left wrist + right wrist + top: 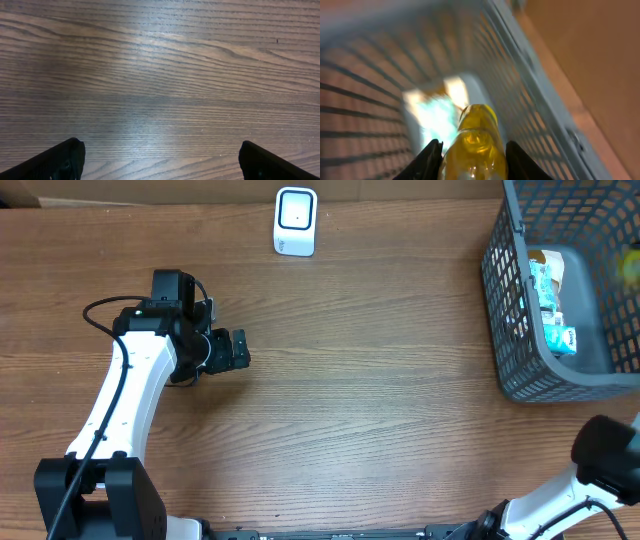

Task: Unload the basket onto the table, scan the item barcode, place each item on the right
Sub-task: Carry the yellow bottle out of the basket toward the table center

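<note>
A clear yellow bottle [475, 137] stands between the fingers of my right gripper [474, 161], which is shut on it above the grey mesh basket [535, 85]; this wrist view is blurred. From overhead the basket [515, 310] stands at the right edge and only the right arm's lower part [608, 455] shows. The white barcode scanner [295, 221] stands at the table's far edge, centre left. My left gripper [236, 350] hangs open over bare wood at the left, and its fingertips [67, 159] are wide apart with nothing between them.
Teal and white packets [550, 298] lie in the basket, and a pale teal packet [432, 112] shows under the bottle. The wooden table [380, 400] spreads between scanner, left arm and basket.
</note>
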`<state>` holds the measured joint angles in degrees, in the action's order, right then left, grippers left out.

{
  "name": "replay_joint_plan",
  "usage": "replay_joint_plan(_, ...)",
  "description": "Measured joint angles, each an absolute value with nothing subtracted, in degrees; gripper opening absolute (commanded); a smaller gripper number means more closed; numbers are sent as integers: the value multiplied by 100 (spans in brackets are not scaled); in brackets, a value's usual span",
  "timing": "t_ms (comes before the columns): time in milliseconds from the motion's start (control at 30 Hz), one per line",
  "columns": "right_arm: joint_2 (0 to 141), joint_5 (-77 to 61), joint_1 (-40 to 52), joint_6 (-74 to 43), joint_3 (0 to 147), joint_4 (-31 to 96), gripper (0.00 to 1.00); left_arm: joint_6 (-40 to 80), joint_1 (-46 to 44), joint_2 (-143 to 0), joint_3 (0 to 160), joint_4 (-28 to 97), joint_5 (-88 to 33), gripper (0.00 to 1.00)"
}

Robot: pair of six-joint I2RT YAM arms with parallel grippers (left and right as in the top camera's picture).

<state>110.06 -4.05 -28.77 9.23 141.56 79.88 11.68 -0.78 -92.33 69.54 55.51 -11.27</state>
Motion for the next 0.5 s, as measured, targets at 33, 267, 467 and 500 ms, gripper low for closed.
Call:
replay_joint_plan(33,10986,-528,-2733,884,14488,8036,20,1168,-78,-9233,6954,5553,-1127,100)
replay_joint_plan(267,10822,-1413,-1221,784,15679,8313,19,1168,-78,-9233,6954,5553,-1127,100)
replay_joint_plan(467,10818,-1673,336,751,15620,8573,20,1168,-78,-9233,6954,5551,-1127,100)
replay_joint_plan(500,10816,-1684,596,729,15548,8615,20,1168,-78,-9233,6954,5551,-1127,99)
